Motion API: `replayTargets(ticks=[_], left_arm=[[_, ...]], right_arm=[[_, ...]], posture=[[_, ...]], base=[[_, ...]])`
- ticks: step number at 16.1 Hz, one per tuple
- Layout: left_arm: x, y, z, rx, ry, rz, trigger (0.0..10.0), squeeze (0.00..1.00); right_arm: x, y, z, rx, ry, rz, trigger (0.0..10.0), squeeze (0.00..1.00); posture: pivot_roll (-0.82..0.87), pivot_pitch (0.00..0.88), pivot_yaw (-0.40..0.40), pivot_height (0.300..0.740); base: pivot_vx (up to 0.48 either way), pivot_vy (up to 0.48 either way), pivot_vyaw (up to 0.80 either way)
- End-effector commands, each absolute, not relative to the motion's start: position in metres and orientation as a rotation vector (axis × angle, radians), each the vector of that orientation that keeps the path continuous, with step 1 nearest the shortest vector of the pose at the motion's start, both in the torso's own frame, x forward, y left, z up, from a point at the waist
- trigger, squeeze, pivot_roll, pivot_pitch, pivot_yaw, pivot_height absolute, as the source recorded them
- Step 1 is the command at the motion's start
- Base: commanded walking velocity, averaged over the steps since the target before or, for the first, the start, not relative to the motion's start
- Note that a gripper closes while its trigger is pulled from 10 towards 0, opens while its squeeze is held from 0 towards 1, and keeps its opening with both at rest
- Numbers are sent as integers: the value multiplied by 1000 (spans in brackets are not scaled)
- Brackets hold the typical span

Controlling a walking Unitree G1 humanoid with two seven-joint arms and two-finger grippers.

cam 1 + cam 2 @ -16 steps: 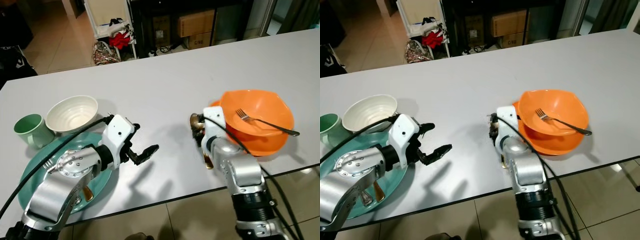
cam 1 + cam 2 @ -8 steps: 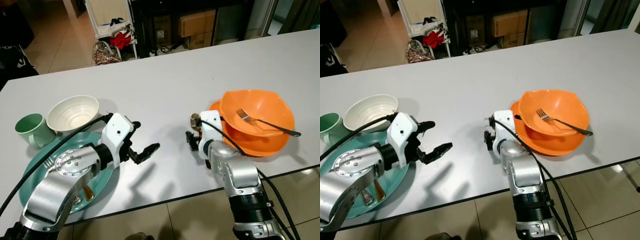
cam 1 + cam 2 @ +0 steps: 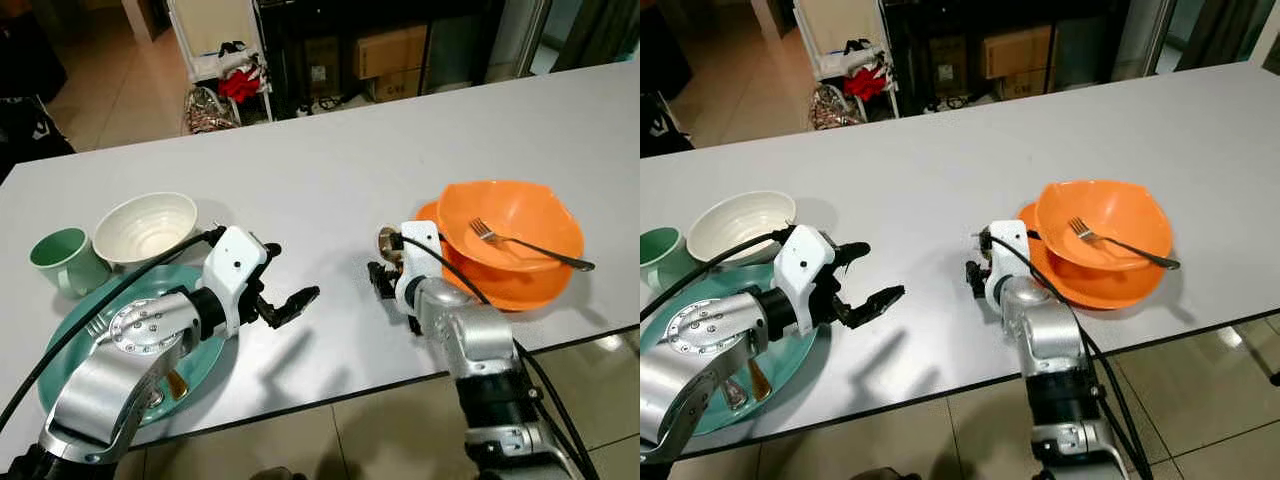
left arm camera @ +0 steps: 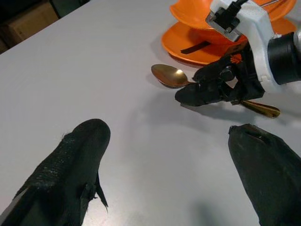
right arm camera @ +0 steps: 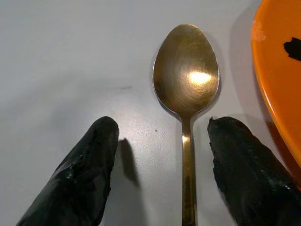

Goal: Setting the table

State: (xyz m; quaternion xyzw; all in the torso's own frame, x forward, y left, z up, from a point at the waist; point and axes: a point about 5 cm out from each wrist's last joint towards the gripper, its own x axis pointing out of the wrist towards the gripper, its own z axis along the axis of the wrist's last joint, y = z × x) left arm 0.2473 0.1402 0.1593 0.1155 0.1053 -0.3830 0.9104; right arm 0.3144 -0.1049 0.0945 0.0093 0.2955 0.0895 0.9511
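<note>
Right gripper (image 5: 160,169): fingers parted, straddling the spoon (image 5: 187,89) handle without gripping. Spoon lies flat on the table (image 3: 330,170) beside the orange plate (image 5: 277,84), bowl pointing away from the robot.

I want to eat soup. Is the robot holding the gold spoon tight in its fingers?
No, the right gripper is open, and the spoon lies flat on the table between its two fingers.

Two silver arms, white wrist blocks, black cables looped along them, screw-ringed silver joint, black textured jaws
</note>
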Motion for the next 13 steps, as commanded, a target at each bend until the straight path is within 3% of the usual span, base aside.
replayTargets(ticks=[1,2,3,4,6,10,13], left_arm=[[247,143,160,252,229,-789,10000,0],[248,143,160,252,229,-790,10000,0],[248,143,160,252,228,-790,10000,0],[249,142,160,251,228,-790,10000,0],[249,142,160,251,227,-789,10000,0],[249,141,159,249,227,-787,10000,0],[249,141,159,247,227,-783,10000,0]], right_arm=[[308,-105,78,30,693,199,1804,0],[308,-106,76,10,711,207,275,0],[308,-107,75,11,722,208,78,0],[307,-108,71,-12,744,215,706,0],[306,-111,68,-55,765,219,745,0],[303,-117,61,-140,803,246,0,0],[302,-118,58,-150,818,266,0,0]], posture=[[59,0,118,740],[58,0,119,740],[56,0,120,740],[55,0,120,740],[54,0,119,740],[53,0,116,740],[55,0,110,740]], base=[[0,0,0],[0,0,0],[0,0,0],[0,0,0],[0,0,0],[0,0,0],[0,0,0]])
